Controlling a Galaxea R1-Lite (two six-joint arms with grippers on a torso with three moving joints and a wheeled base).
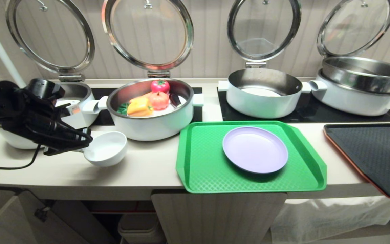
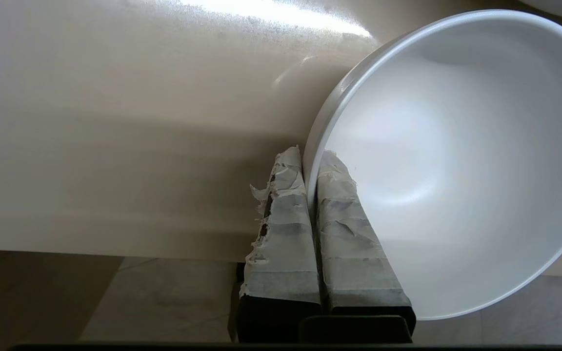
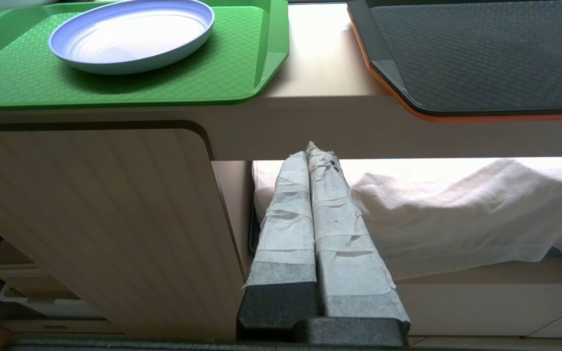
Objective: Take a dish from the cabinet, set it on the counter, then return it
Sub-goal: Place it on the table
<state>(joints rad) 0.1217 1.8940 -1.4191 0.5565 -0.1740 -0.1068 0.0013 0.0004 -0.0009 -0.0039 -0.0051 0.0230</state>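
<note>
The dish (image 1: 106,149) is a small white bowl, tilted, low over the left part of the counter (image 1: 147,171). Whether its foot touches the counter I cannot tell. My left gripper (image 1: 85,147) reaches in from the left and is shut on the dish's near rim. In the left wrist view the taped fingers (image 2: 286,214) pinch that rim, one inside and one outside the dish (image 2: 456,161), at the gripper (image 2: 310,158). My right gripper (image 3: 312,151) hangs parked below the counter, shut and empty, beside a fluted cabinet door (image 3: 100,219).
A pot with toy vegetables (image 1: 151,105) stands just behind the dish, with several more pots along the back. To the right lie a green tray (image 1: 198,169) holding a lilac plate (image 1: 255,149) and a black tray (image 1: 374,156). A cabinet door (image 1: 5,220) hangs open at lower left.
</note>
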